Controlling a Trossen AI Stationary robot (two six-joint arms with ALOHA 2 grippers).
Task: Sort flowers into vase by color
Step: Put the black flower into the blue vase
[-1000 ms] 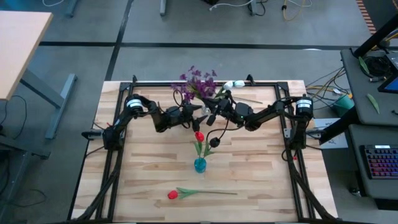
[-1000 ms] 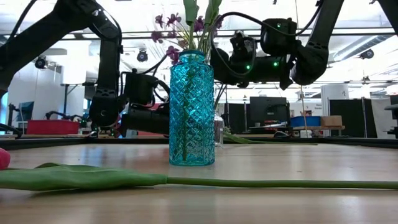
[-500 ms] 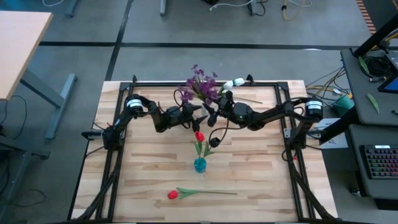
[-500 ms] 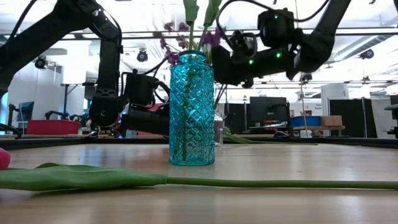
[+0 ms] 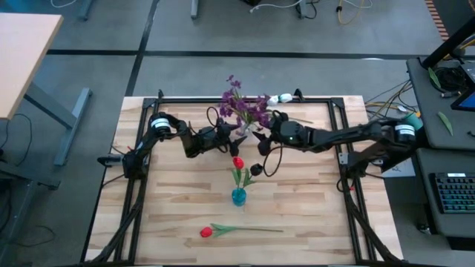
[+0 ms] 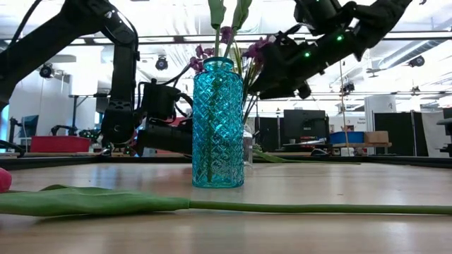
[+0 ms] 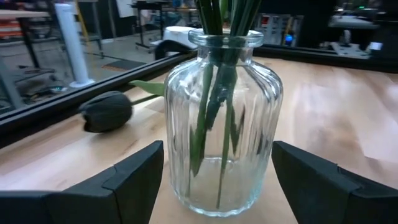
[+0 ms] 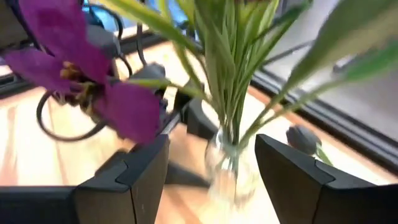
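Note:
A clear glass vase [image 7: 221,118] stands upright on the table at the far middle. It holds purple flowers [image 5: 245,107] whose green stems reach its bottom. My left gripper [image 5: 228,136] has come in from the left and holds the vase. My right gripper [image 8: 211,186] hangs open to the right of the vase and higher, with nothing between its fingers. A blue vase [image 5: 238,196] at the table's middle holds a red tulip [image 5: 237,162]. Another red tulip [image 5: 206,232] lies flat near the front edge. My left gripper has the clear vase's belly between its two fingers, one finger [image 7: 134,180] against each side of the ribbed wall [image 7: 171,162]. The fingers come in level from the table's left. The vase stands upright with its base on the table.
A near-black bloom [image 7: 106,112] lies on the table beyond the clear vase. A white bud [image 5: 284,98] lies at the far edge. The black frame rail [image 5: 245,99] runs around the table. The lying tulip's long stem [image 6: 296,207] stretches across the front.
My right gripper has opened and let go of the purple flowers. It has sunk a little and is still close beside the flowers. The flowers have shifted a little to the right and now stand in the clear vase on their own.

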